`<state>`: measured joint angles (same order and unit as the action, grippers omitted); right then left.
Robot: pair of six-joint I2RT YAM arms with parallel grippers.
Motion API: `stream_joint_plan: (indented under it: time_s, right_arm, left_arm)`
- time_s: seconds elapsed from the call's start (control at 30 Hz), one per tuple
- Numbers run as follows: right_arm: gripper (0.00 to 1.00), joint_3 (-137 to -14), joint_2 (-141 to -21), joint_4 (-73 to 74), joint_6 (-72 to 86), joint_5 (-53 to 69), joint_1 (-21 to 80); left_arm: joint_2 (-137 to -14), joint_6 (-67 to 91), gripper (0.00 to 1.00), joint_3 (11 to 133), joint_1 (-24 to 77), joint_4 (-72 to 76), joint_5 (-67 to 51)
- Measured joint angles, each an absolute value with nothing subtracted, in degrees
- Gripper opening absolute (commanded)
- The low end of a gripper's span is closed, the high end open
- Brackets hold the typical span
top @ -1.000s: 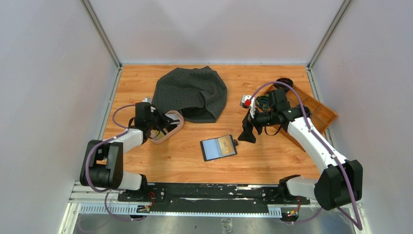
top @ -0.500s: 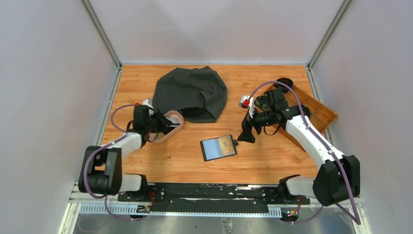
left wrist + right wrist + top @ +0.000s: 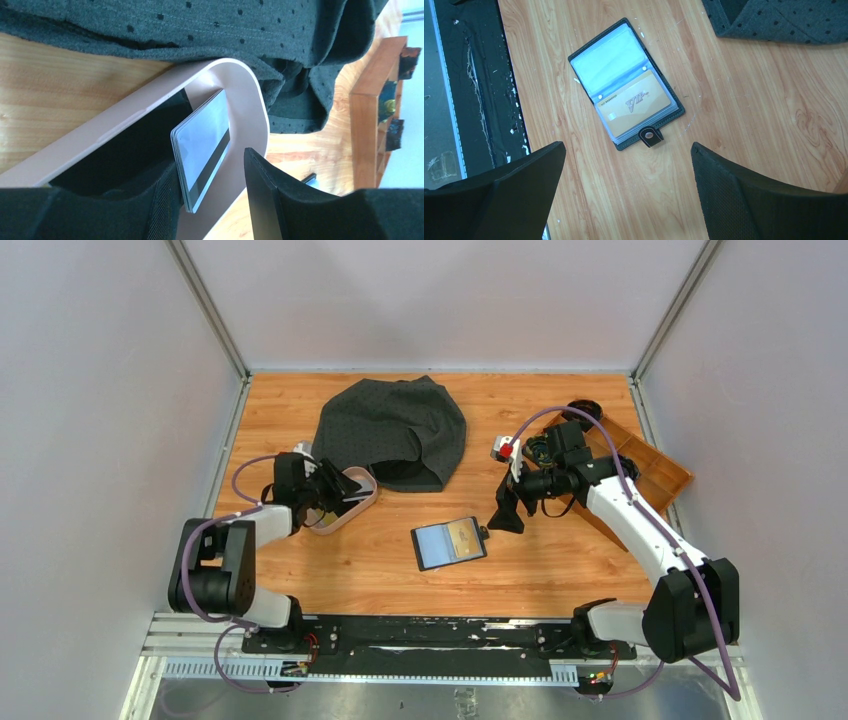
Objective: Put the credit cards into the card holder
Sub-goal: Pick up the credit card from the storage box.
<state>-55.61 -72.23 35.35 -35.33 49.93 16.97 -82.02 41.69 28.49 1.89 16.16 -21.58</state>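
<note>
A stack of grey credit cards (image 3: 202, 145) with a dark stripe stands on edge in the pink oval dish (image 3: 250, 100). My left gripper (image 3: 211, 172) straddles the stack. The cards lean against one finger, and a clear gap separates them from the other, so the jaws are open. In the top view that gripper (image 3: 338, 495) is at the dish (image 3: 368, 492). The card holder (image 3: 449, 542) lies open on the table, a yellowish-tan card (image 3: 634, 104) in one pocket and its snap tab (image 3: 650, 135) pointing out. My right gripper (image 3: 628, 146) hovers wide open just beside it, holding nothing.
A dark dotted cloth (image 3: 395, 430) lies crumpled behind the dish, touching its far rim. A long wooden compartment tray (image 3: 655, 472) sits at the right under the right arm. The black base rail (image 3: 454, 90) runs along the near table edge.
My left gripper's jaws have parted from shut to open around the card stack, and the left arm has hardly moved. The right arm has barely moved.
</note>
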Motion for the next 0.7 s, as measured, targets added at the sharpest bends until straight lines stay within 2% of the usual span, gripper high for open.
stream_joint_plan:
  time_s: [0.07, 0.23, 0.3, 0.37, 0.4, 0.7]
  right_arm:
    - [1.00, -55.59, -72.23, 35.35, -35.33, 49.93, 16.97]
    - [1.00, -55.61, -72.23, 35.35, -35.33, 49.91, 16.97]
    - [1.00, -55.61, -72.23, 35.35, -35.35, 49.93, 16.97]
    - [1.00, -55.61, -72.23, 35.35, -35.35, 49.91, 16.97]
    - [1.00, -55.61, -72.23, 35.35, -35.35, 49.91, 16.97]
    - [1.00, -55.61, -72.23, 35.38, -35.40, 49.91, 16.97]
  left_arm:
    - [-83.20, 43.22, 0.50, 28.49, 1.54, 18.00, -22.72]
    - [-86.54, 46.89, 0.38, 28.49, 1.08, 22.81, -25.10]
    - [-87.81, 48.14, 0.26, 28.49, 0.89, 24.47, -25.96]
    - [-88.92, 48.95, 0.05, 28.51, 0.71, 25.85, -26.57]
    - [-89.34, 49.21, 0.00, 28.51, 0.64, 26.24, -26.85]
    - [-84.95, 49.58, 0.00, 26.30, -1.06, 27.05, -26.70]
